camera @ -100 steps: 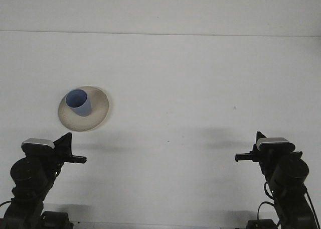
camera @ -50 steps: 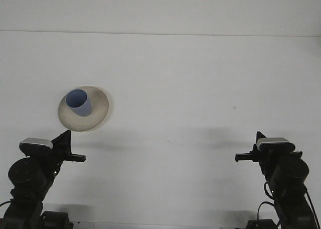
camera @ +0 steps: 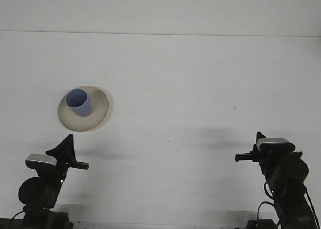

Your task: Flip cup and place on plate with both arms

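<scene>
Little risk is judged to remain: the blue cup (camera: 78,102) is stood upright, mouth up, long axis vertical, on the cream plate (camera: 98,107), left of centre on the white table (camera: 200,88). A stray sweep by the left gripper (camera: 75,161), nearest, could topple it. Neither it nor the right gripper (camera: 243,157) holds anything; both are closed.

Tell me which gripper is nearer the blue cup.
Left. The left gripper sits just below the blue cup on its plate, on the near-left side. The right gripper is far across the table, near-right.
</scene>
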